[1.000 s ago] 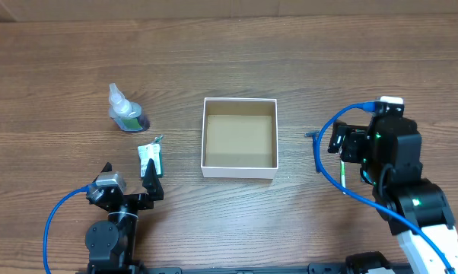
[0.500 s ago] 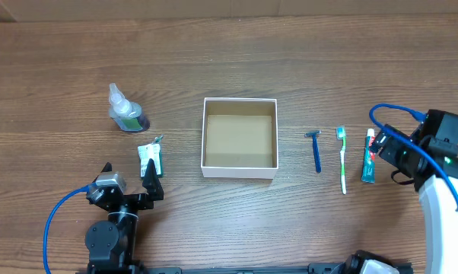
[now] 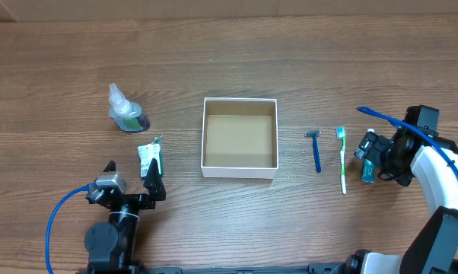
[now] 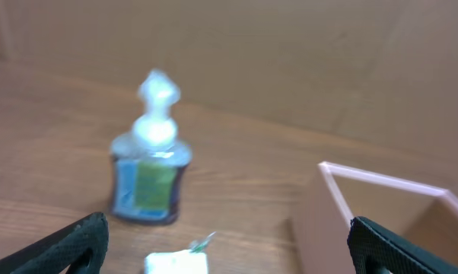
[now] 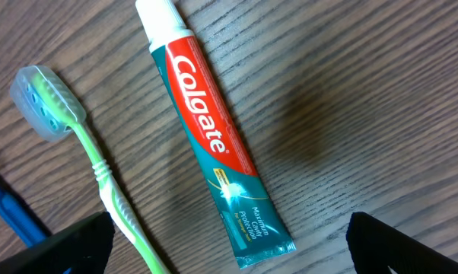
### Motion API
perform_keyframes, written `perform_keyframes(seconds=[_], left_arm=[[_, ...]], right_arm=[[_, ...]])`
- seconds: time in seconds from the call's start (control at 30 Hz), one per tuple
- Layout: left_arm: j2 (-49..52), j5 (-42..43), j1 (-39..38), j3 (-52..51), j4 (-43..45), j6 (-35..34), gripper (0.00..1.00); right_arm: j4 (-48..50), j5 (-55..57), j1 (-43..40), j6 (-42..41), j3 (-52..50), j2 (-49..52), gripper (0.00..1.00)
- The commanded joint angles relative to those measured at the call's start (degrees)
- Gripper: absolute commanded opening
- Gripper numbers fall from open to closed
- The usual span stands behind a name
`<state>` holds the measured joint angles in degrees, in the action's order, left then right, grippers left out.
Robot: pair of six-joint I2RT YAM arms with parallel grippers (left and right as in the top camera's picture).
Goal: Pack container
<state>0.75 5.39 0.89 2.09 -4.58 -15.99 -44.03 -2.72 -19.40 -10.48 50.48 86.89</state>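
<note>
The container [image 3: 240, 172], a white-walled square box with a bare brown floor, sits mid-table; its corner shows in the left wrist view [image 4: 343, 199]. To its right lie a blue razor [image 3: 316, 151], a green toothbrush [image 3: 342, 158] [image 5: 100, 175] and a Colgate toothpaste tube [image 3: 367, 174] [image 5: 210, 137]. My right gripper [image 3: 372, 152] [image 5: 229, 255] is open and hovers over the tube, one finger on each side of its tail end. My left gripper [image 3: 131, 179] [image 4: 229, 255] is open and empty, just in front of a small white packet [image 3: 148, 159] [image 4: 176, 263].
A clear bottle with a blue-green label [image 3: 125, 111] [image 4: 151, 164] stands left of the container, beyond the packet. The table's front edge is close behind both arm bases.
My right arm swung away to the right, uncovering the toothbrush and toothpaste, then came back left over the tube. The left arm has not moved.
</note>
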Motion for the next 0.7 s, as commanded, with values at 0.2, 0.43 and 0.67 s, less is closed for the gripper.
perform_keyframes(seconds=[0.2, 0.43, 0.67], left_arm=[[1.0, 16.0, 0.3, 12.7, -7.8, 6.0, 1.0], [18.0, 6.1, 0.3, 38.4, -23.3, 10.9, 1.0], [50.0, -1.1, 0.3, 76.1, -53.0, 21.3, 1.0]], right_arm=[[0.9, 0.0, 0.3, -0.2, 1.2, -0.1, 1.0], [0.9, 0.0, 0.3, -0.2, 1.2, -0.1, 1.0], [0.9, 0.0, 0.3, -0.2, 1.2, -0.1, 1.0]])
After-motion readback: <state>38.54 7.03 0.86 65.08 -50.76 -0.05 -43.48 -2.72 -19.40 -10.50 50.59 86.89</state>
